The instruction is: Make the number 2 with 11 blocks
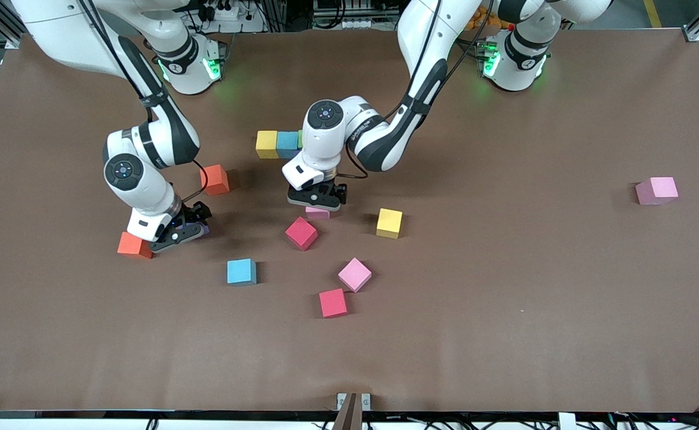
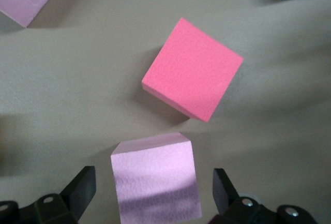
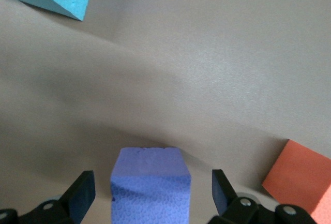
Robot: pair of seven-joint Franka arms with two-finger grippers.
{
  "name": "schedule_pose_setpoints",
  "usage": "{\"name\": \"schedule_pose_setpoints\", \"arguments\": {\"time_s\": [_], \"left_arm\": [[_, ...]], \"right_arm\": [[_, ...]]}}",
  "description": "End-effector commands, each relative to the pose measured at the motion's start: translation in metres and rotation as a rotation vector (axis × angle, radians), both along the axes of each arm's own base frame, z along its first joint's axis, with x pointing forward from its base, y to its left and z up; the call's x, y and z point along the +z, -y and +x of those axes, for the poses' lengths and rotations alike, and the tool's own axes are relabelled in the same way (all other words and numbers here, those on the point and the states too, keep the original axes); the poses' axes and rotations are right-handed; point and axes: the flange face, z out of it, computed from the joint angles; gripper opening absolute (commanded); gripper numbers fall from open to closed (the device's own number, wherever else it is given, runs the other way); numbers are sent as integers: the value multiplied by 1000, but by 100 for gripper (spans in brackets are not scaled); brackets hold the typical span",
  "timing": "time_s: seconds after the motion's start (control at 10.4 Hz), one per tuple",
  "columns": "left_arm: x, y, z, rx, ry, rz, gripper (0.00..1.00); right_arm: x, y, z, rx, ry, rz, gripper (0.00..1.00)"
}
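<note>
Left pincer [image 1: 317, 203] released, straddling pink block [image 2: 156, 180] for pickup. Right pincer [image 1: 183, 230] released around purple block [image 3: 150, 185] — neither clamped. Yellow-blue row [image 1: 277, 143] starts digit.

Honestly there's nothing readable here: the coloured foam cubes [image 1: 355, 275] are plain on every face that shows, and the brown table cover [image 1: 504, 310] has no print or marks on it. The white left arm [image 1: 379, 134] has a small dark strip of lettering on its forearm casing in the front view, but it's too tiny to make out. The two wrist views only show blank cube faces and bare tabletop, so no labels, numbers or signs there either.
</note>
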Motion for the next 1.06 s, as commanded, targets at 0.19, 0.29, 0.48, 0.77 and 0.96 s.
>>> {"name": "schedule_pose_setpoints", "arguments": {"time_s": [0.19,0.29,0.48,0.77,0.96], "left_arm": [[-10,2,-7,45,-2,18,67],[-11,3,-9,54,-6,16,46],[-10,7,-16,59,-15,13,13],[10,-2,-23,72,-103,130,3],[12,-1,-24,74,-107,129,0]], "right_arm": [[-7,-3,-9,-8,6,24,100],[-7,-1,-8,-1,6,24,100],[-7,2,-8,-4,6,24,100],[-11,5,-9,-8,0,23,100],[-13,8,-10,-12,-5,22,100]]}}
